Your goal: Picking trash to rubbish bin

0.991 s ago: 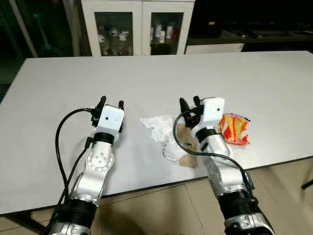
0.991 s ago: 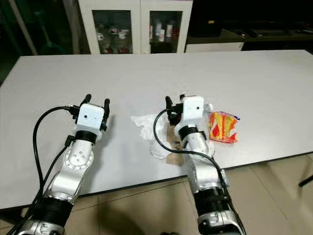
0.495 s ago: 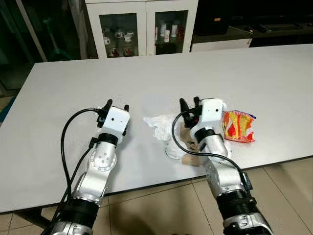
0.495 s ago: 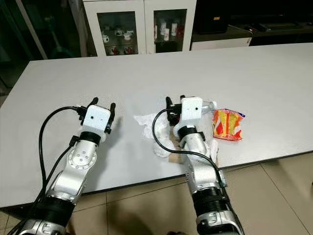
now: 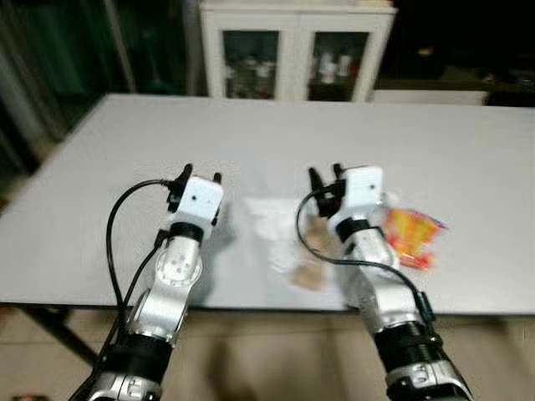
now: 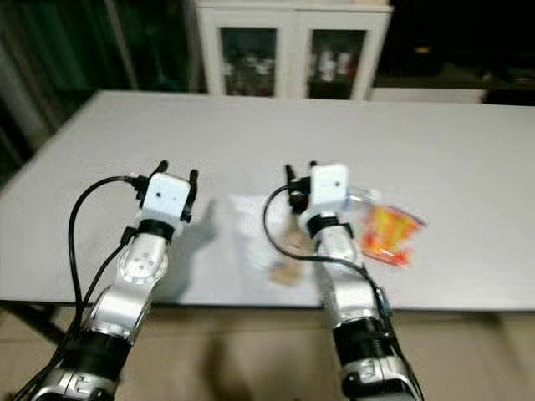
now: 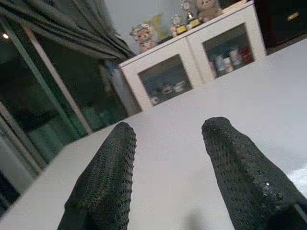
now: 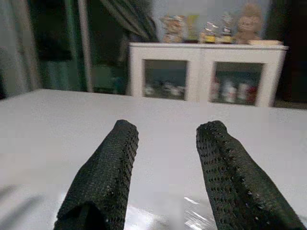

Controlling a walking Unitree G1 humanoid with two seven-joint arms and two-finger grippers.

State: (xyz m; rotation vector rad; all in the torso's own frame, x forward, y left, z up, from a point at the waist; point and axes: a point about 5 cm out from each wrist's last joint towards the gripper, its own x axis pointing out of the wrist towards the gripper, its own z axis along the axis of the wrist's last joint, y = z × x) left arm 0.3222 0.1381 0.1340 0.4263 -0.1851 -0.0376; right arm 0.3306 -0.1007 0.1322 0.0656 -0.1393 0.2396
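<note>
Glass-door cabinet (image 5: 297, 63) behind table (image 5: 251, 134) holds small bottles, indistinct.

Showing orange, red and yellow on the snack wrapper (image 5: 413, 237) just right of the right end effector (image 5: 324, 177); white tissue (image 5: 272, 219), pale grey tabletop (image 5: 251, 134).

— What stands at the back of the room?

— A white cabinet with two glass doors (image 5: 294, 52), just beyond the far edge of the wide pale grey table (image 5: 150, 134). Small bottles and jars sit blurred on its shelves.

— Anything on top of it?

— A row of small figurines (image 8: 211, 26), one like a stuffed bear; details are too soft to tell.

— And to the side?

— Dark grey-green curtains (image 7: 81, 24) hang beside dark glass panels. Beige floor tiles (image 6: 251, 351) lie below the table's near edge.
</note>
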